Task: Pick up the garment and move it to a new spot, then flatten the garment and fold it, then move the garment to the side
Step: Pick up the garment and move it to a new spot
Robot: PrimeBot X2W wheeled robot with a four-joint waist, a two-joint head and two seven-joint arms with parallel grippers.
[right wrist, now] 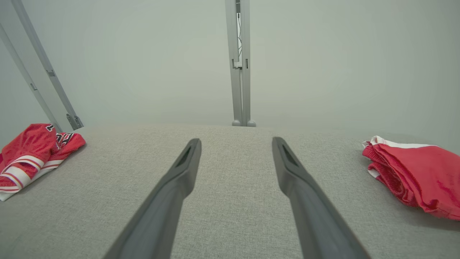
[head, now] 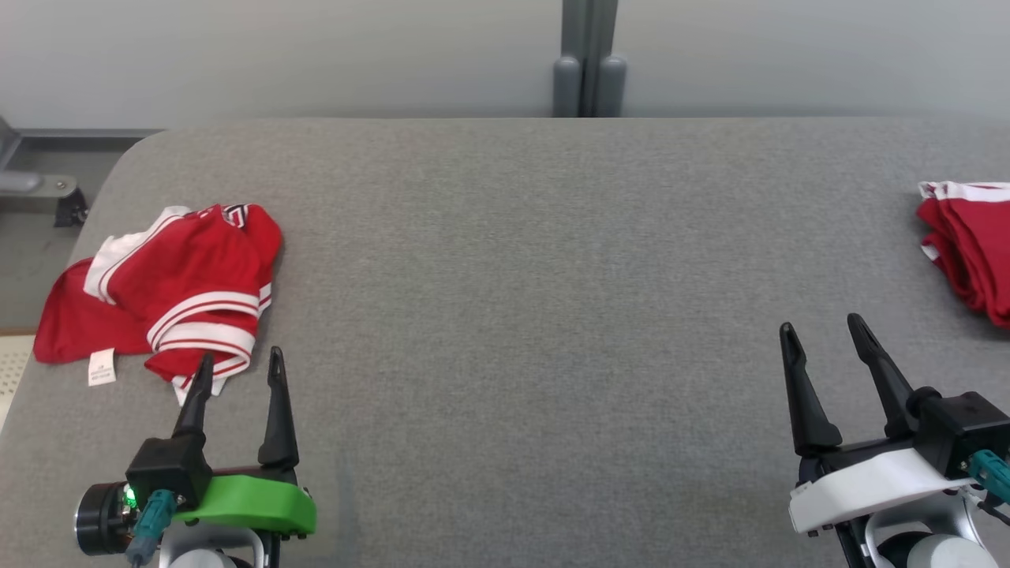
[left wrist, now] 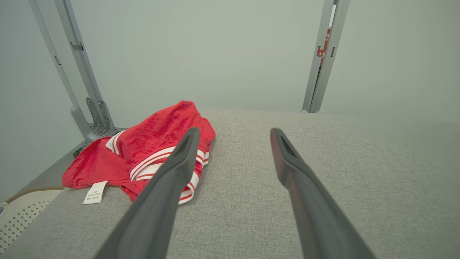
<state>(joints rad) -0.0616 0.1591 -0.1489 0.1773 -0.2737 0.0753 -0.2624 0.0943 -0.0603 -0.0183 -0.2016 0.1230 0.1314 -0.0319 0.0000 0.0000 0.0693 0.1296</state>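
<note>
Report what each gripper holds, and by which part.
Nothing is held. The left gripper stands open at the hem of the crumpled red garment; the right gripper is open over bare table.

A: What lies at lower left?
B: The left gripper [head: 241, 355], green-backed, fingers spread; one tip overlaps the hem of a crumpled red garment [head: 181, 292] (white stripes, white tag [head: 102, 368]) on the grey table [head: 513, 276].
A: And at lower right?
B: The right gripper [head: 821, 323], white-backed, fingers spread above the table; a second red garment [head: 970, 244] lies at the right edge.
</note>
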